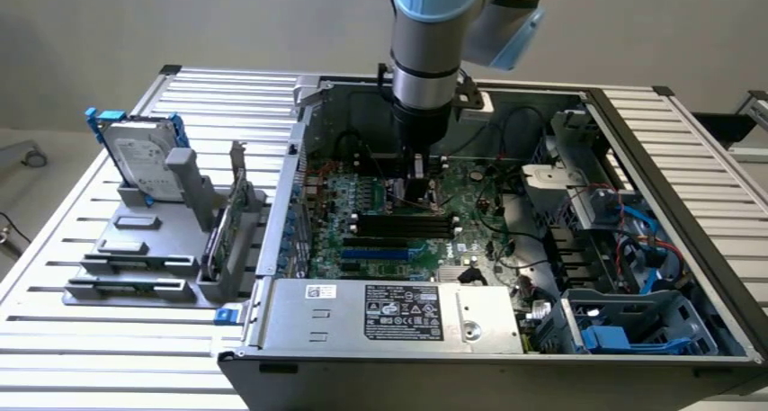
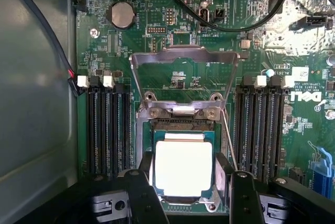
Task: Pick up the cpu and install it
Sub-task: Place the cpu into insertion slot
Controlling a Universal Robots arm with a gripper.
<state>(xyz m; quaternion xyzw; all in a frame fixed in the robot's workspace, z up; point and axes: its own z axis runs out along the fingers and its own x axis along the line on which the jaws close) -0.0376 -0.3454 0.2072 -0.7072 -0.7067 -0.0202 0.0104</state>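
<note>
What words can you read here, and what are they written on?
"DELL": white print on the green motherboard.
Black label on the silver power supply: too small to read.
White sticker on the motherboard: too small to read.
Hard drive label: too small to read.
The cpu has a shiny top: glare, nothing readable.

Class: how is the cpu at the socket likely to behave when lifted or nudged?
The cpu looks like a flat metal-topped plate, so probably stiff, not floppy. Its smooth bright top suggests slipperiness. Flat and square, it is unlikely to roll.
</note>
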